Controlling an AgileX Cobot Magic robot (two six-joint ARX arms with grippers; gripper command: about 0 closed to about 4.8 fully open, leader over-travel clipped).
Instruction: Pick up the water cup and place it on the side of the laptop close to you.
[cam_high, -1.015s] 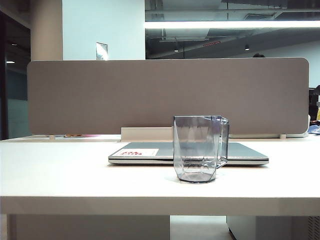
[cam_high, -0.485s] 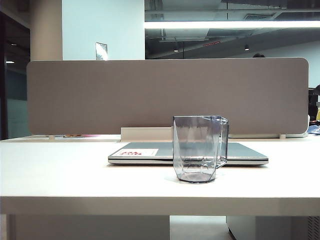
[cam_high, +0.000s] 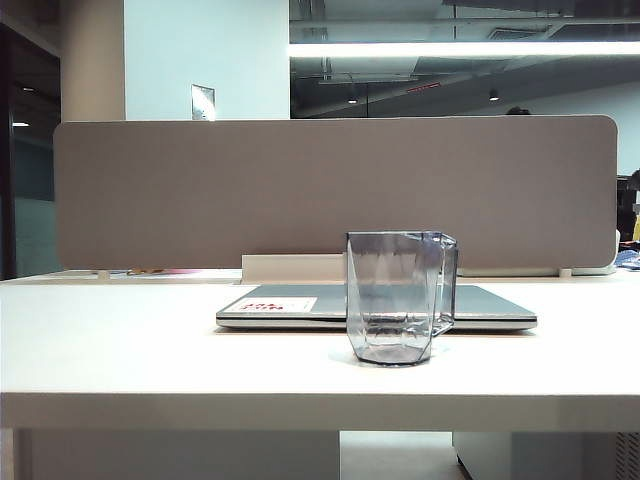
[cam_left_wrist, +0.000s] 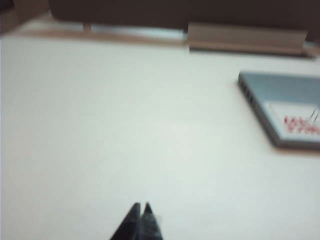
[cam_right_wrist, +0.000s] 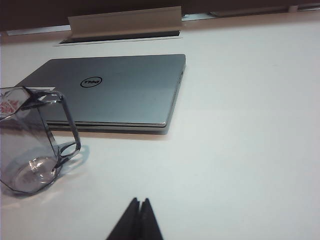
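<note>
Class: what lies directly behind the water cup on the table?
Behind the water cup lies the closed laptop; the cup's tinted body veils part of its front edge.

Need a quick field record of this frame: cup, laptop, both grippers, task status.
water cup: upright on the table, in front of the laptop's near edge, handle toward the exterior view's right
laptop: closed, flat, behind the cup
sticker: white with red print, on the lid
left gripper: shut, empty, over bare table, away from the cup
right gripper: shut, empty, near the cup, not touching
task status: cup looks placed on the near side
</note>
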